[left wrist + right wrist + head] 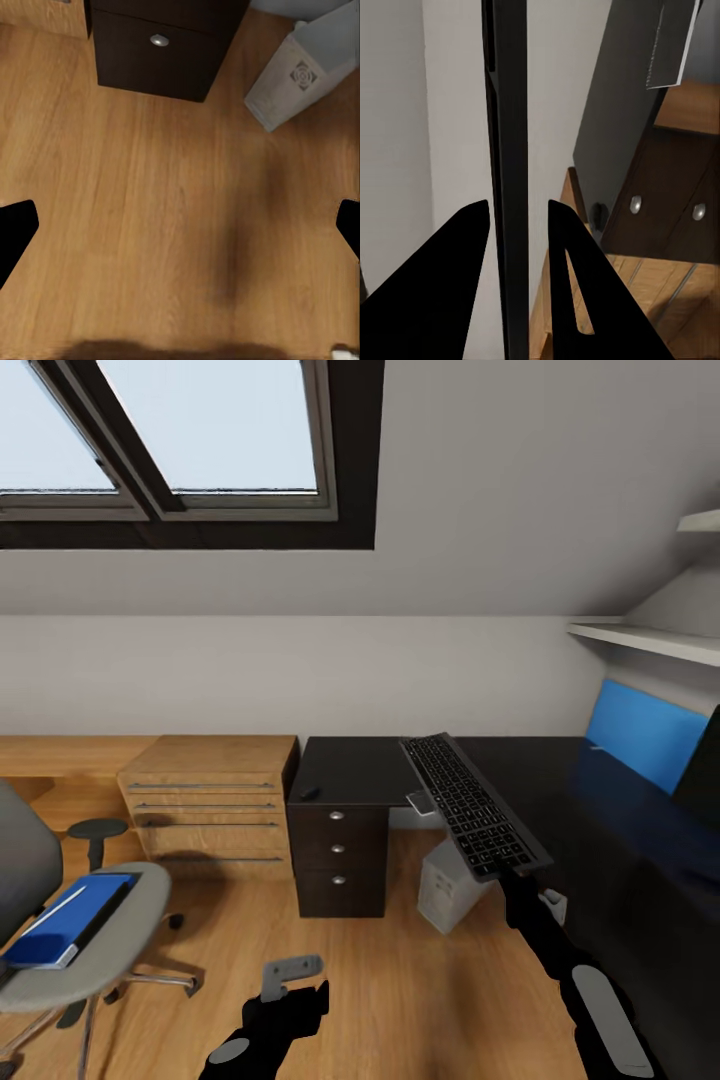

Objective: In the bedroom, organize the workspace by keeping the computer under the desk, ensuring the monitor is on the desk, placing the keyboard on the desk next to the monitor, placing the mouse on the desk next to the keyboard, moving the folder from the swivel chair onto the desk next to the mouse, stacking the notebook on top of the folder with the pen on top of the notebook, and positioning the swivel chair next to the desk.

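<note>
A: What's the right gripper (512, 872) got?
B: Its fingers pinch the slim dark keyboard (472, 801), held tilted over the black desk (560, 780), the mouse on the desktop.
A: The left gripper (290, 972)?
B: Fingers spread, low above bare floor (150, 187).

Attic bedroom workspace: skylight (190, 440), sloped walls, desk (600, 810), swivel chair (70, 930).
</note>
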Robot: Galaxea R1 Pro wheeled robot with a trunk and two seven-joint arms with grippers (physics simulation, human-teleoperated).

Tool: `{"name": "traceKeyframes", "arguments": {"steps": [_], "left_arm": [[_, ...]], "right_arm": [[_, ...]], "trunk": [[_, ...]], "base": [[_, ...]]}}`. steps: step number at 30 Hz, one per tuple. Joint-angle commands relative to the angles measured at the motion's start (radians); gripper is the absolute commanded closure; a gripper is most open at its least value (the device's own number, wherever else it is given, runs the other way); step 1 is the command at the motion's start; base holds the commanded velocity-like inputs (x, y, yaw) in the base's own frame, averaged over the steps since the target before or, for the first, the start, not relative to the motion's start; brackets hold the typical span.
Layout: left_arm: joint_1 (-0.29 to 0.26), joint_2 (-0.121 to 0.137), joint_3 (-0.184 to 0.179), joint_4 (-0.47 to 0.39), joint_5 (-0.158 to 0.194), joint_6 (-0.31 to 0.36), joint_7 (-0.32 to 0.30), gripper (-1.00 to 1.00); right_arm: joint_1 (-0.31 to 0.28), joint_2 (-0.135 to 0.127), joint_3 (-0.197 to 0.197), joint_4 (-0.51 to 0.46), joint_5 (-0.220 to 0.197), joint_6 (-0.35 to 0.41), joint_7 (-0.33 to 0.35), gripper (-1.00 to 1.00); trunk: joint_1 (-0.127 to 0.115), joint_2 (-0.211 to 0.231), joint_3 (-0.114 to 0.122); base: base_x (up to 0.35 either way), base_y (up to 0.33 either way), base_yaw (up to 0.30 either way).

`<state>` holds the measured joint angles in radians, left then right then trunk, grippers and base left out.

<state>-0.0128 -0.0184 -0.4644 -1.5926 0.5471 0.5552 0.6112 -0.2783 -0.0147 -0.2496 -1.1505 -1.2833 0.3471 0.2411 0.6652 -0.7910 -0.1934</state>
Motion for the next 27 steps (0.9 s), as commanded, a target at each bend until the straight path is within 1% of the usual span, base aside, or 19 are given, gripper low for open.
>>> {"name": "traceKeyframes", "arguments": {"steps": [1, 9, 27], "left_arm": [[-0.001, 0.000, -0.001, -0.002, 0.010, 0.002, 0.010, -1.00], [-0.001, 0.000, -0.001, -0.002, 0.010, 0.002, 0.010, -1.00], [-0.001, 0.001, 0.000, -0.001, 0.010, 0.002, 0.010, -1.00]], "right_arm": [[-0.001, 0.000, -0.002, 0.000, -0.009, 0.007, 0.001, 1.00], [-0.001, 0.000, -0.002, 0.001, -0.010, 0.007, 0.001, 1.00], [-0.001, 0.001, -0.002, 0.004, -0.010, 0.001, 0.003, 1.00]], "trunk": [[-0.004, 0.006, 0.002], [-0.035, 0.062, 0.027], [-0.104, 0.188, 0.083]], "base": [[-0.326, -0.189, 0.000], [-0.327, -0.149, 0.000], [-0.330, -0.105, 0.000]]}}
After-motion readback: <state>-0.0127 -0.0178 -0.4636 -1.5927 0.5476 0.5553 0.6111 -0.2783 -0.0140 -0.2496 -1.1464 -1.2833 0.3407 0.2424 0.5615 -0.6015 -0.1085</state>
